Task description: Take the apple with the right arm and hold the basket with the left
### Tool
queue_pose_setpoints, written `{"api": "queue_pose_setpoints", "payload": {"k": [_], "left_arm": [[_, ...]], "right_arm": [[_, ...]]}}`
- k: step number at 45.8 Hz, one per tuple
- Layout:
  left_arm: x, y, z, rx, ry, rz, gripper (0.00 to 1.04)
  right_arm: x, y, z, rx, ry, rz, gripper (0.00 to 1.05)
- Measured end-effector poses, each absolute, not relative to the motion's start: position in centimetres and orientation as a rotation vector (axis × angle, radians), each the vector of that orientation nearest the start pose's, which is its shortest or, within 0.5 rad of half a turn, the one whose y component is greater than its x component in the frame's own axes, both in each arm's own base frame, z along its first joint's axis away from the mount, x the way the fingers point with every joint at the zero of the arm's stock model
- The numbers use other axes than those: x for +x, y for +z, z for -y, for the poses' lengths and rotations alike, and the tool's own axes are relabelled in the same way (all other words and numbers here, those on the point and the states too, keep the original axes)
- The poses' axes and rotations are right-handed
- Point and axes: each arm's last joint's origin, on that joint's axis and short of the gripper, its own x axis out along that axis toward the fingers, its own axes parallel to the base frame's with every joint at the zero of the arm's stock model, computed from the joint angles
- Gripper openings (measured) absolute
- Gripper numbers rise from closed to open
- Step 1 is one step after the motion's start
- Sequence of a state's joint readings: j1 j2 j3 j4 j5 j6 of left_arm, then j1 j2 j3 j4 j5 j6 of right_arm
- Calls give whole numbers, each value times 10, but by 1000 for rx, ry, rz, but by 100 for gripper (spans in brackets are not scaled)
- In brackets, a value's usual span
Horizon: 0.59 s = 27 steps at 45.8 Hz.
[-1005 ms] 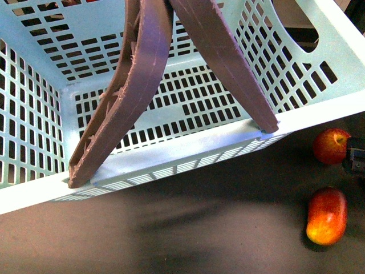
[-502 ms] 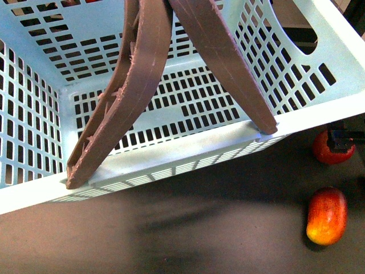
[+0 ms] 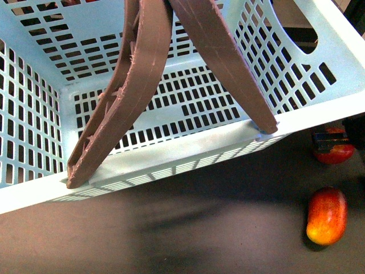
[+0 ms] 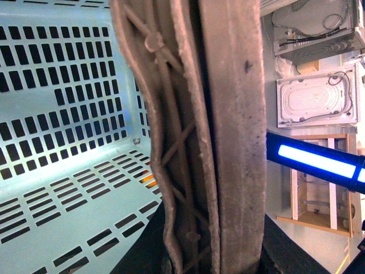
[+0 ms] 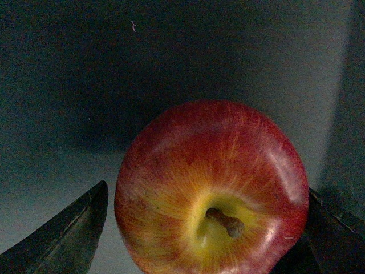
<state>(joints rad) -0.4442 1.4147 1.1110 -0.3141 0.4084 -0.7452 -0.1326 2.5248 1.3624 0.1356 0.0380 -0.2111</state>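
The turquoise basket (image 3: pixel 188 148) fills the upper front view, hanging tilted above the dark table, its two brown handles (image 3: pixel 142 85) pulled together. In the left wrist view my left gripper (image 4: pixel 214 254) is shut on those handles (image 4: pixel 222 131). The small red apple (image 3: pixel 337 153) lies on the table just off the basket's right corner, and my right gripper (image 3: pixel 332 140) sits over it, covering its top. Seen from the right wrist, the apple (image 5: pixel 211 188) shows its stem and yellow patch. It rests between the open fingers (image 5: pixel 68 234) of my right gripper (image 5: pixel 205 242), which do not press it.
An elongated red-and-yellow fruit (image 3: pixel 327 216) lies on the table nearer than the apple. The basket's low corner (image 3: pixel 268 134) hangs close to the apple. Shelves and equipment (image 4: pixel 313 103) stand behind the basket.
My right gripper has come in from the right edge and now sits over the apple. The basket and its handles have barely shifted.
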Motion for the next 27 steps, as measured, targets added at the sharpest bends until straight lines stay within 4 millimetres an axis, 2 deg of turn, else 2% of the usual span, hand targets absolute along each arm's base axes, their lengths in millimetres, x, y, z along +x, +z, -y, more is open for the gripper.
{"api": "queue_pose_setpoints", "payload": {"k": [13, 20, 27], "left_arm": [[273, 294, 143, -664, -548, -912, 19], [273, 294, 143, -664, -548, -912, 19], [273, 294, 143, -664, -548, -912, 19]], "right_arm": [[443, -33, 60, -144, -45, -1046, 96], [443, -34, 62, -143, -41, -1050, 81], [440, -35, 64, -143, -41, -1045, 79]]}}
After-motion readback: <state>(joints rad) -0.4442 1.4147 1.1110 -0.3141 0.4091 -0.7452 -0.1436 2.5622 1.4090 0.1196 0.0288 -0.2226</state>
